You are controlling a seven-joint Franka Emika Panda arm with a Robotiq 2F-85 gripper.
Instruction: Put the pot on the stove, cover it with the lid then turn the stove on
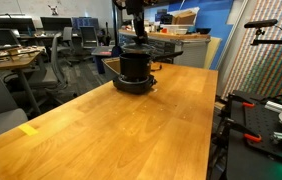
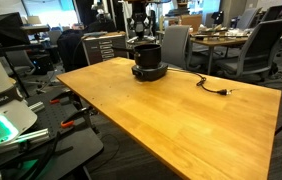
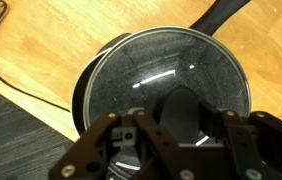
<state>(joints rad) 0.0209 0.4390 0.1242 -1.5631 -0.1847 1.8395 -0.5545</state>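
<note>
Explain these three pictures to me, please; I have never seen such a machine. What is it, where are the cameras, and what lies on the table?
It is a robot arm with a two-fingered gripper. Two pictures come from cameras standing in the room; the third from a camera on the wrist. On the wooden table a black pot stands on a small stove, whose cable lies beside it. A glass lid is held in the air above the pot, off to one side. The gripper's fingers grip the lid's knob.
</note>
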